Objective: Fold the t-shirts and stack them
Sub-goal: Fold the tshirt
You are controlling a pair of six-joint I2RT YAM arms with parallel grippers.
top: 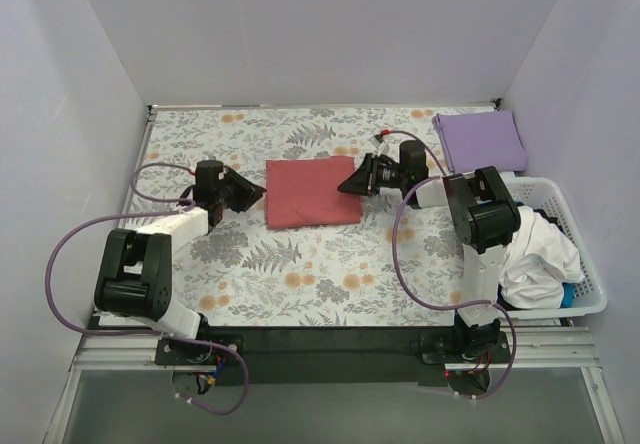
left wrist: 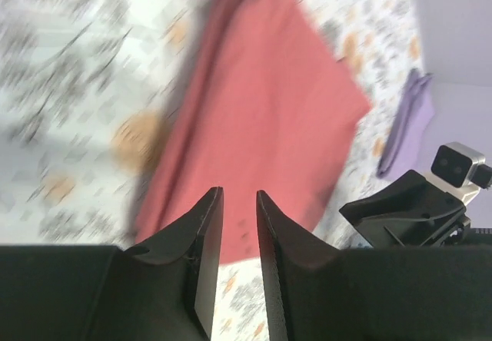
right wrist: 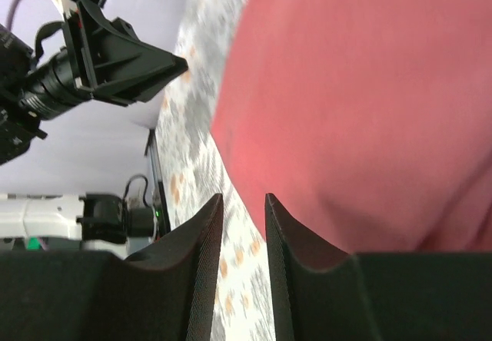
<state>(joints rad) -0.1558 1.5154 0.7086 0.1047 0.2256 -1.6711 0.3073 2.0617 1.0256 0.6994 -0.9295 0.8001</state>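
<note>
**Twin black-and-white robot arms flank a folded salmon-red soft cloth t-shirt**

Bolted at the near edge, both arms reach away from the camera across the desk, which is covered by a floral-print cloth with grey ferns and orange blooms. On the right side stands a white slatted plastic basket holding a crumpled white cloth, just beside the right arm. The salmon-red soft cloth t-shirt lies flat in the middle of the desk, folded into a rough rectangle. A lavender-purple soft cloth t-shirt, also folded flat, sits at the far right corner, well apart from the red one and beyond the basket.

The left end effector is at the red tee's left edge. Its wrist view is blurred, but the fingers stand slightly parted with nothing between them. The right end effector is at the tee's right edge, likewise a little released and empty, with its fingers over the cloth's border.
</note>
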